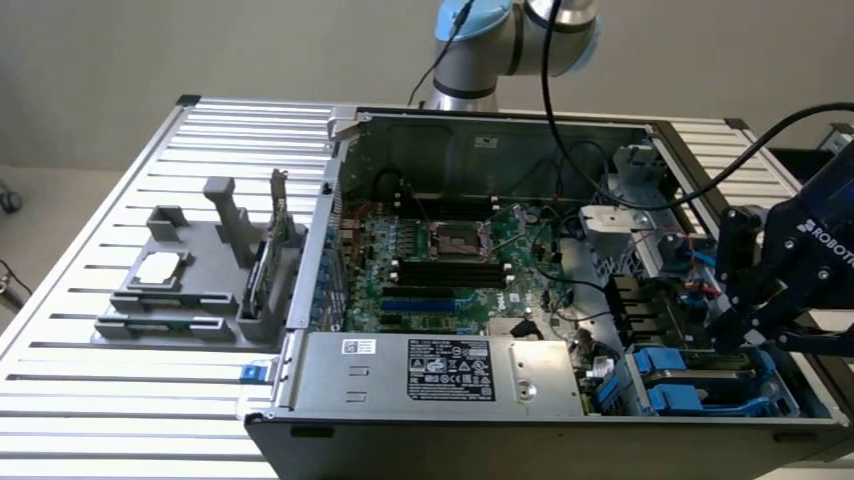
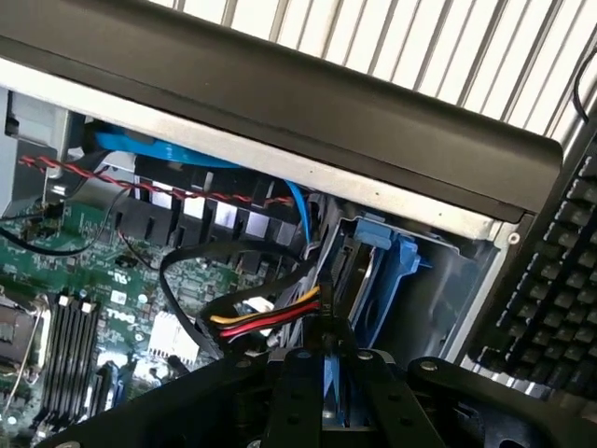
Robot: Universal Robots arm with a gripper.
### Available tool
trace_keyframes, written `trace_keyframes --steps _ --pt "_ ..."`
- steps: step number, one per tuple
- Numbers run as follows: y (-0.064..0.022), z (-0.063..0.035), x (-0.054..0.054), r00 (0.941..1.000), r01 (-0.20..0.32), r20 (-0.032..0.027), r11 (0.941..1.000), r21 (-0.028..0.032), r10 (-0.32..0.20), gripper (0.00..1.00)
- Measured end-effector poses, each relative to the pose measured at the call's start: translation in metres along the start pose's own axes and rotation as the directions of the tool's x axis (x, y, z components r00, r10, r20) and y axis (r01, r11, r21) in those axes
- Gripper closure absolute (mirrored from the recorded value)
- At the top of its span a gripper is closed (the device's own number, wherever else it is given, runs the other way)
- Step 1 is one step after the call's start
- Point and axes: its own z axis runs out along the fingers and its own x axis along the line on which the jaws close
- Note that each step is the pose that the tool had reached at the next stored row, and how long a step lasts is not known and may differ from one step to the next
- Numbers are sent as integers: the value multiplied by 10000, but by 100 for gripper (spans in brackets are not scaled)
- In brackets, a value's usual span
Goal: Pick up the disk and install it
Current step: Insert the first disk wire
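My black gripper (image 1: pixel 737 335) hangs over the drive bay (image 1: pixel 687 385) in the corner of the open computer case at the exterior view's right. In the wrist view its two fingers (image 2: pixel 294 392) stand close together on a thin blue edge. That edge belongs to the disk (image 2: pixel 378 271), seen edge-on in its blue carrier and reaching down into the bay's grey cage. The gripper (image 2: pixel 326 364) is shut on the disk. Most of the disk's flat face is hidden.
A bundle of red, yellow and black cables (image 2: pixel 270 322) runs right beside the disk. The motherboard (image 1: pixel 441 260) fills the case floor, with the long grey box with a white sticker (image 1: pixel 454 370) in front. A grey fixture holding a small square chip (image 1: pixel 158 268) sits on the slatted table.
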Motion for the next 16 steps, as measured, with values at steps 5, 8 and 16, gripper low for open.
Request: trace_keyframes --steps 5,8,16 --pt "0 0 0 9969 -781 -129 9969 0 781 84" --pt "0 -1 0 9924 -1212 -199 9926 0 1212 84" --pt "1 4 0 9770 -2125 -252 9769 -218 2120 84"
